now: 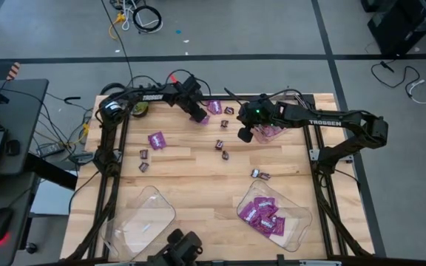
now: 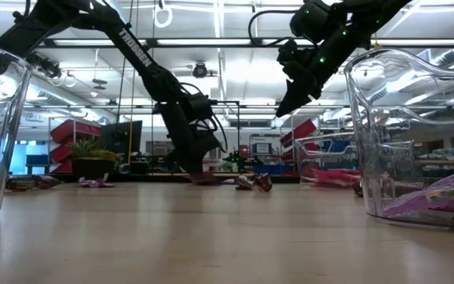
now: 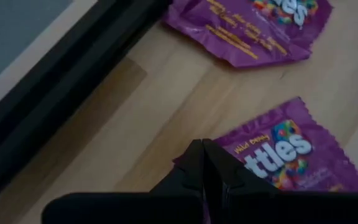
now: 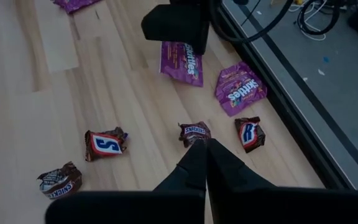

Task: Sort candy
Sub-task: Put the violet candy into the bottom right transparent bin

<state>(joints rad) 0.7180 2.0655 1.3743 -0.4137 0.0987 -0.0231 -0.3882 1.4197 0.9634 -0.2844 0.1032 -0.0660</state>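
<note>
The left gripper [image 1: 198,117] has its fingers pressed together, tips down on a purple packet [image 3: 291,152] at the table's [image 1: 198,174] twelve-o'clock edge. The right gripper [image 1: 245,135] hangs with fingers also pressed together and empty. Loose candy [image 1: 156,140] lies scattered from nine to three o'clock; the tray [image 1: 296,214] at five o'clock holds purple packets. To grasp well, the fingers should likely spread first, then straddle the wrapper's edge.
</note>
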